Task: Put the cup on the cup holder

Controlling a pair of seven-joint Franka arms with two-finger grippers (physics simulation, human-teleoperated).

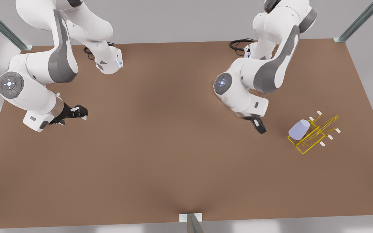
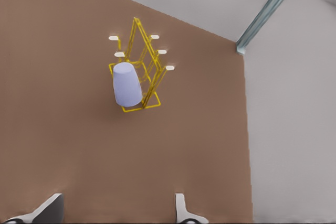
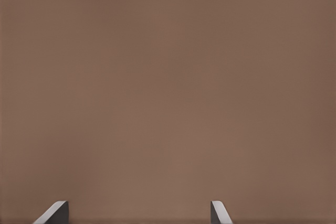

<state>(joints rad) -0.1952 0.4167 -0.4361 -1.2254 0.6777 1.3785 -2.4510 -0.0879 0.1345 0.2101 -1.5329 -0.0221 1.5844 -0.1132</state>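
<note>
Hovering near the table's (image 1: 160,155) left edge in the front view, the right gripper (image 1: 82,113) grasps nothing, its fingers parted; this arm waits. Its own wrist view gives bare brown tabletop beyond two fingertips (image 3: 56,212) set wide apart.

Further toward the front view's right, the left gripper (image 1: 260,126) hangs low over the table, well short of the holder (image 1: 316,137) and apart from it. From the front its dark fingers overlap, so their spacing cannot be read there; the left wrist view shows the two fingertips (image 2: 181,209) spread wide with nothing between them, so the jaws are released.

Near the table's right edge in the front view stands the yellow wire holder, white-tipped pegs sticking out from both sides. The cup (image 1: 299,129) sits on the holder's side nearest the left gripper, tilted, touching the wire frame. The left wrist view looks across the table at the holder (image 2: 149,64) and shows what the front view does not: the cup (image 2: 127,84) narrows toward the holder's top and widens toward its base. Whether a peg goes inside the cup cannot be told.
</note>
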